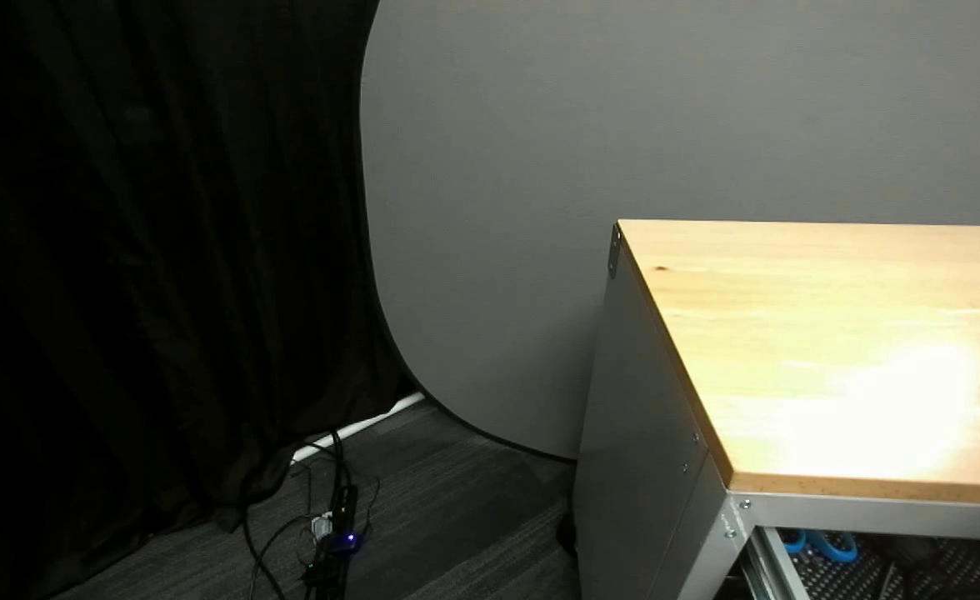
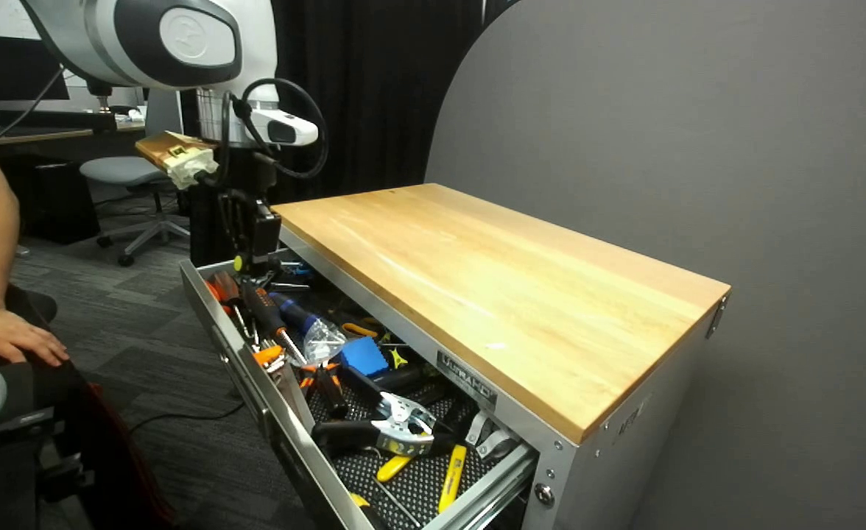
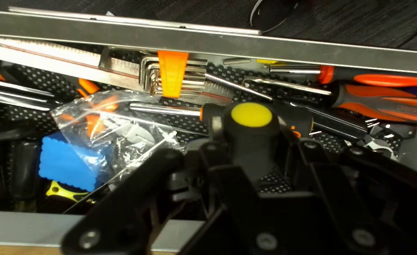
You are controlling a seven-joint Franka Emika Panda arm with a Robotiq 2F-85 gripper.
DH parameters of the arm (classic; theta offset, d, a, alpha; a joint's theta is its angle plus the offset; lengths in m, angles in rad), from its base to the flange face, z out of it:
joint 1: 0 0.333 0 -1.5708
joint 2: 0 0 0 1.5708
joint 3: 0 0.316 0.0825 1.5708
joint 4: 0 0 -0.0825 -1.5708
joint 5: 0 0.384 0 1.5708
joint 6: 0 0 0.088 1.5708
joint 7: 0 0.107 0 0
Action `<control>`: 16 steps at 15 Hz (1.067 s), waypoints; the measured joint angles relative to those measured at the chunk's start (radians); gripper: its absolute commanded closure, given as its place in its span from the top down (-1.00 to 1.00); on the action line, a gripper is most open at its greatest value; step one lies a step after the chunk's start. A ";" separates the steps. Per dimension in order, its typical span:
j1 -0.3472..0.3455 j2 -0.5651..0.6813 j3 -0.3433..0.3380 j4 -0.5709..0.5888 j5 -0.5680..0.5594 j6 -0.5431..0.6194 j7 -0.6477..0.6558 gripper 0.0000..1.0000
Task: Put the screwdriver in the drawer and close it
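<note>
1. Wrist view: the pincer (image 3: 250, 128) is closed around the dark handle of the screwdriver (image 3: 251, 114), parted only by the thickness of that handle.
2. The screwdriver is over the drawer (image 3: 212, 43), its round yellow end toward the drawer's front wall; the shaft is hidden, and whether the tool touches what lies below it cannot be told.
3. In an exterior view, the drawer stands pulled out of the grey cabinet (image 2: 646, 434), and the pincer hangs down from the robot arm (image 2: 146, 44) over the drawer's end farthest from that camera.
4. Just inside the drawer's front wall lie a ruled metal strip (image 3: 63, 63) and some hex keys (image 3: 151, 67) in an orange holder (image 3: 173, 74).
5. Toward the drawer's middle, a clear plastic bag (image 3: 137, 131) overlaps a blue block (image 3: 66, 161).
6. At the drawer's end nearest the camera in an exterior view, a silver-and-black spring clamp (image 2: 406, 423) lies near a yellow handle (image 2: 453, 477).
7. Above the drawer and behind it spreads the wooden surface (image 2: 507, 294) of the cabinet.
8. Out beyond the drawer's front wall, well apart from it, is a person's hand (image 2: 12, 337).
</note>
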 measured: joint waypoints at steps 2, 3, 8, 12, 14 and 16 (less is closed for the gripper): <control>0.000 0.010 0.011 -0.003 0.000 0.017 0.009 -0.75; 0.000 0.017 0.015 -0.003 -0.002 0.026 0.026 -0.75; 0.010 0.064 0.015 -0.002 -0.100 0.117 0.242 -0.72; 0.029 0.092 -0.002 0.008 -0.236 0.159 0.440 -0.72; 0.042 0.104 -0.011 0.016 -0.286 0.159 0.520 -0.71; 0.054 0.119 -0.016 0.026 -0.312 0.159 0.577 0.23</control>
